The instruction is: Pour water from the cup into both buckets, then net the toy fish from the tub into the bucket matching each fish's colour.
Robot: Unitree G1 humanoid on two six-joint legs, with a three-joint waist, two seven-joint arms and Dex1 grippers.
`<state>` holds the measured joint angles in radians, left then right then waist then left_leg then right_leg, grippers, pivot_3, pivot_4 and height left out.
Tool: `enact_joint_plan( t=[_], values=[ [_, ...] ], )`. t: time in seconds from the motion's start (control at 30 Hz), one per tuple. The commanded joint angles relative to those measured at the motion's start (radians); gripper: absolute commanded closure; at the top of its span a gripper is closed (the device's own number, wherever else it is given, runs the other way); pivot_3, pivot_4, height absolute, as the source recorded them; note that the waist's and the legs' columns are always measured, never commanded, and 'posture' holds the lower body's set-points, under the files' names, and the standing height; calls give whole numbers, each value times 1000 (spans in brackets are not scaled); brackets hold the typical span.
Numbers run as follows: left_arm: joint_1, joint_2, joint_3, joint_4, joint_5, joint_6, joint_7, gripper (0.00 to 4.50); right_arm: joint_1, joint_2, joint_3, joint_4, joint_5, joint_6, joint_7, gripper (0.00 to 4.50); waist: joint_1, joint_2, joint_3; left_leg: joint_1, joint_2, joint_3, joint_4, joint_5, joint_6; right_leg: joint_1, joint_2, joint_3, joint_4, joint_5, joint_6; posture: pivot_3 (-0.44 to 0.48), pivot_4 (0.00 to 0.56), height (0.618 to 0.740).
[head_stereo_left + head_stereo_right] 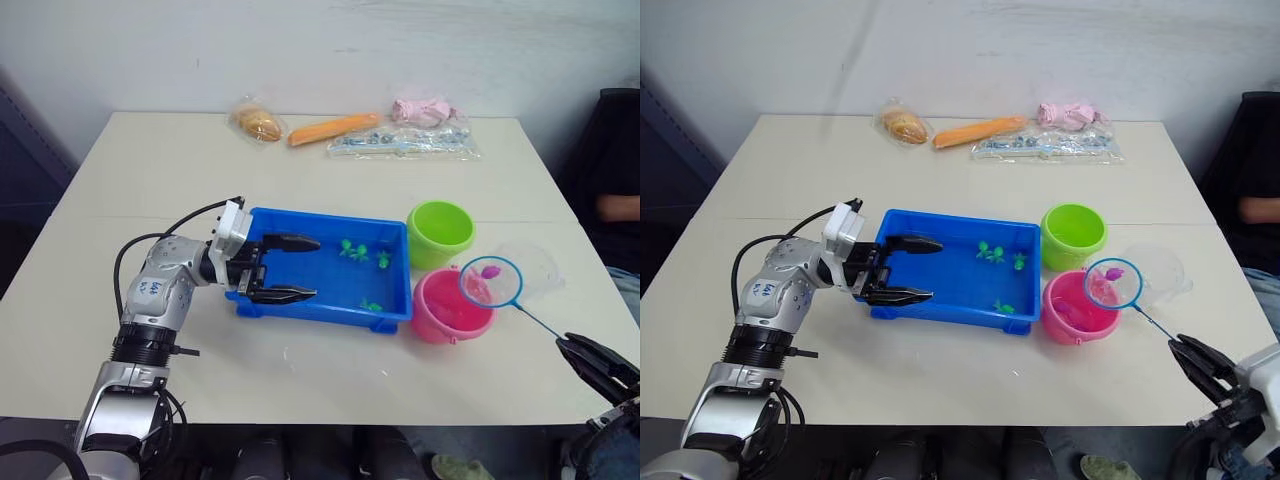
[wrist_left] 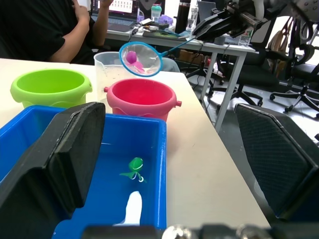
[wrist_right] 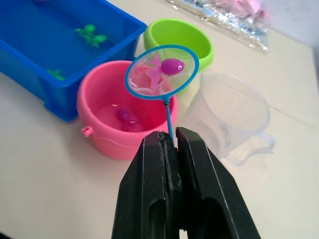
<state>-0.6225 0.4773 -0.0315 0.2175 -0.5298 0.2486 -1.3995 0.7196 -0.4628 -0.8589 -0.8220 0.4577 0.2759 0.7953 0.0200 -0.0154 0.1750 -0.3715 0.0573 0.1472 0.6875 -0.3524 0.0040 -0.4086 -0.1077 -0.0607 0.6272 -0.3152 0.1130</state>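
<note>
The net [image 3: 162, 71], with 1 pink fish [image 3: 172, 65] inside, is pinched by the right end effector [image 3: 172, 142] over the pink bucket [image 3: 107, 112] for dropping. The tub [image 1: 325, 305] sits on the worktop by the spread-apart left end effector [image 1: 290, 268].

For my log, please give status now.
Right gripper shut on net, pink fish inside, over pink bucket. Left gripper open at tub. Nothing blocking.
</note>
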Motion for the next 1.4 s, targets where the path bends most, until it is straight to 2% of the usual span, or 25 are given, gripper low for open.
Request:
enact_joint_plan(
  t=[0.03,0.2,0.4,0.47,0.7,0.87,1.03,1.23,1.4],
  values=[
    [-6,-3,1,-11,-1,-5,-7,33,16,15,39,51,-138,-198,13,4500,0,0,0,0,0,0,0,0,0,0,0,0,0,0,0,0,150,740],
    [0,-11,11,-21,-8,2,13,33,-17,64,95,142,-296,-448,-48,4500,-1,0,0,0,0,0,0,0,0,0,0,0,0,0,0,0,150,740],
    [22,-17,21,-38,-11,4,37,33,-9,43,131,271,-574,-817,-129,4500,-3,0,0,0,0,0,0,1,-1,0,0,0,0,0,0,0,150,740],
    [31,-16,24,-43,-10,2,44,33,-7,26,118,311,-681,-956,-174,4500,-6,0,0,1,0,0,0,1,-1,0,0,0,1,0,0,0,150,740],
    [42,-19,29,-48,-9,-5,60,33,-33,32,34,403,-927,-1167,-392,4500,-10,0,0,1,1,0,0,1,-2,0,0,1,1,0,0,0,150,740],
    [41,-23,31,-43,-8,-12,68,33,-65,21,12,401,-1067,-1228,-508,4500,-22,1,0,1,1,0,0,2,-3,1,1,1,1,0,0,0,150,740],
    [41,-24,35,-41,-8,-16,74,33,-79,13,14,400,-1134,-1234,-584,4500,-25,1,0,2,2,1,1,2,-4,1,3,4,2,0,0,0,150,740],
    [44,-25,38,-44,-6,-22,89,33,-80,20,87,380,-1170,-1211,-615,4500,-25,1,0,3,5,1,1,3,-5,1,6,6,2,0,-1,0,150,740],
    [59,-25,40,-57,-12,-14,98,33,-59,68,155,337,-1216,-1168,-628,4500,-24,1,0,3,5,2,1,3,-6,0,7,6,3,0,-1,0,150,740]
  ],
)
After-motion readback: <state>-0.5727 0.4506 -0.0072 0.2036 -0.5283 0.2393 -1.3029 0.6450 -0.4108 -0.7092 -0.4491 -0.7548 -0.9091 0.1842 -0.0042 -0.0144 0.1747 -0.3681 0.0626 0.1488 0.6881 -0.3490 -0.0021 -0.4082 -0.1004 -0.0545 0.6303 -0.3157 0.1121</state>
